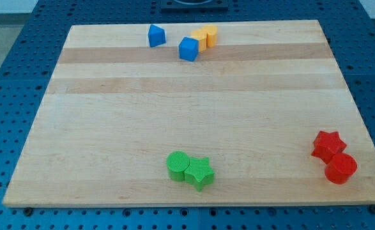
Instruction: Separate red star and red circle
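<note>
tip: my tip doesn't show anywhere in the view, so no position relative to the blocks; rig has no claw, and with the rod out of view there's nothing to say of open, closed or holding.
landmark: wooden board (193, 115), everything placed off it.
red star (328, 145): near the board's bottom-right corner, close to the right edge.
red circle (340, 168): just below-right of the red star, touching it or nearly so; closer still to the board's bottom and right edges.
task state: pair looks unseparated, judged from how they sit.
risk 1: both sit near the edge, so a push toward the view's right or bottom would likely send the red circle off the board.
risk 2: a push not aimed between them may move both together, no gap gained.
risk 3: round side of the circle could let the tip slip off sideways.
materials: blocks look like ribbed matte plastic; board is pale planked wood, smooth.
others: green circle (177, 165) touching green star (200, 172) at board's bottom middle; blue block (156, 36), blue cube (188, 48), yellow blocks (204, 37) at board's top edge, well apart from the reds.
</note>
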